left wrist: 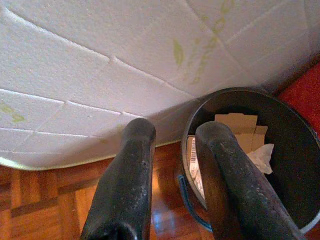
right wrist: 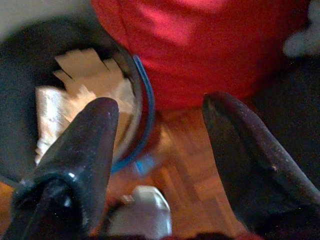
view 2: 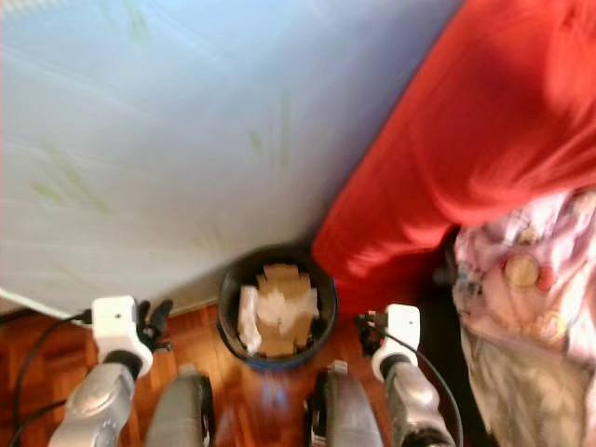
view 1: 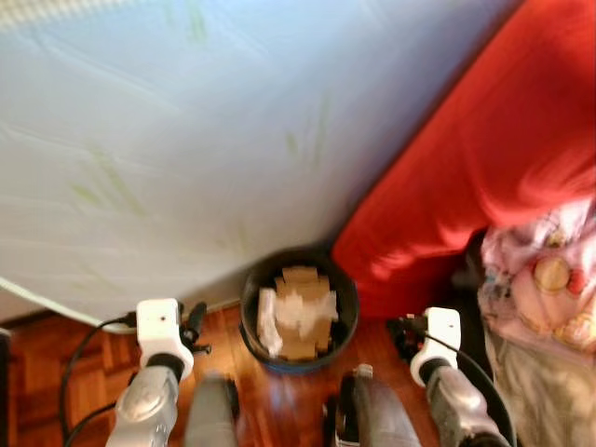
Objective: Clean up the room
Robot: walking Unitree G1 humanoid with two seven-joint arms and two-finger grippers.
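Looks like a home bedroom. Quilted white mattress (view 1: 205, 140), red bedding (view 1: 475, 158) and wooden parquet floor (view 1: 279, 400). Small waste bin (view 1: 252, 321) of cardboard scraps beside.

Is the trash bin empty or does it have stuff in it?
It has stuff in it. The black bin stands upright on the wooden floor, holding cardboard pieces and crumpled white paper.

1. No readable text, brand or number anywhere.
2. White paper (left wrist: 194, 167) inside the dark bin (left wrist: 295, 150), beside the cardboard (left wrist: 240, 127): barcode-like black stripes on it, digits too small to read.
3. Mattress (left wrist: 100, 65): green leaf print and green lettering.
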